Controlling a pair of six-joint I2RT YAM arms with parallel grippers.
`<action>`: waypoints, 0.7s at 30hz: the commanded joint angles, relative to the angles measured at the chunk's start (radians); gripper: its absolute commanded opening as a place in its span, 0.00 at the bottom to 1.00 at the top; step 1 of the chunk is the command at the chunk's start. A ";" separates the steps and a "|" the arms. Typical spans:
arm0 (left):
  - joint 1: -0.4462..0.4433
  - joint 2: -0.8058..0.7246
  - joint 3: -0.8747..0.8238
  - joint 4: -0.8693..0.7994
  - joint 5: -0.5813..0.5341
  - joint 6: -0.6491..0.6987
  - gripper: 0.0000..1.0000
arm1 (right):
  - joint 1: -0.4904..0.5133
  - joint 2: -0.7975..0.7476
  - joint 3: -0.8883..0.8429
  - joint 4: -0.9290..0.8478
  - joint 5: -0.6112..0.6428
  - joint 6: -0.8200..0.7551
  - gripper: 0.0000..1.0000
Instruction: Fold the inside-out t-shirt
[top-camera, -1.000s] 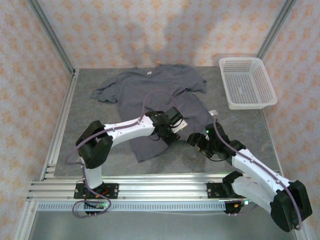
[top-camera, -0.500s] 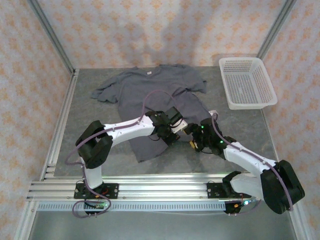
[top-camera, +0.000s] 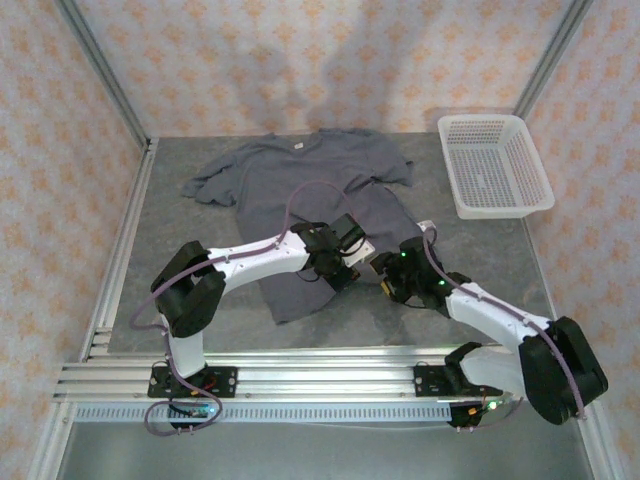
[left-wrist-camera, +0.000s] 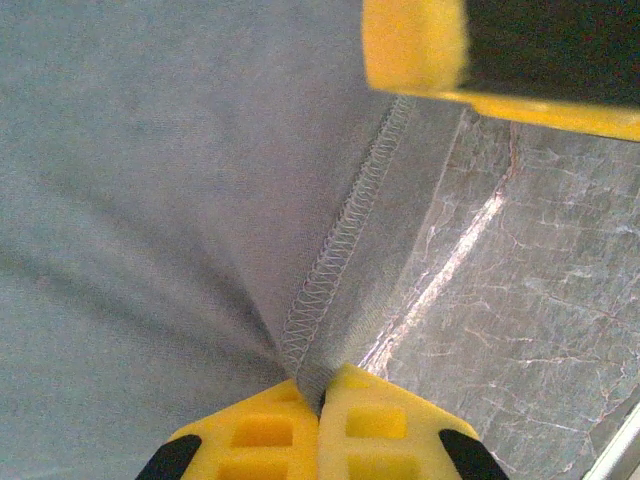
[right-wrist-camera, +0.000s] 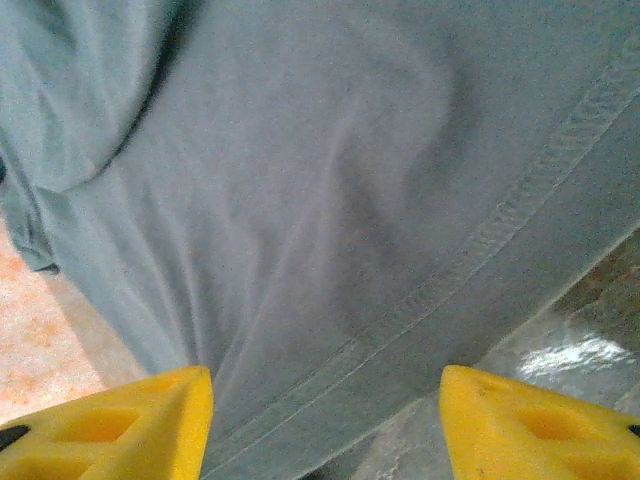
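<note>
left tool (left-wrist-camera: 320, 398) pinches t-shirt (top-camera: 300, 180); right tool (right-wrist-camera: 325, 405) gapes.

One grey t-shirt (top-camera: 300, 185) lies on one desk (top-camera: 170, 225). One white mesh basket (top-camera: 495, 165) stands right of the t-shirt. Two grippers: left gripper (left-wrist-camera: 320, 405), right gripper (right-wrist-camera: 325, 420).

The top camera hangs high and well back on the hem side of the shirt (top-camera: 290, 185), looking down and forward over all of it, collar farthest. The left wrist camera sits very near the shirt's bottom hem, looking steeply down on a seam. The right wrist camera, equally near, looks across the cloth from that edge. All three views share this edge.
</note>
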 joint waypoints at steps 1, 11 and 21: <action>0.002 -0.048 -0.019 -0.006 0.007 -0.004 0.00 | 0.004 0.024 0.026 0.027 0.023 -0.010 0.72; 0.002 -0.041 -0.018 -0.007 0.012 0.003 0.00 | 0.004 0.027 0.055 0.019 0.020 -0.040 0.34; 0.003 -0.059 -0.040 0.017 0.020 -0.006 0.00 | 0.004 0.027 0.047 0.022 0.043 -0.057 0.00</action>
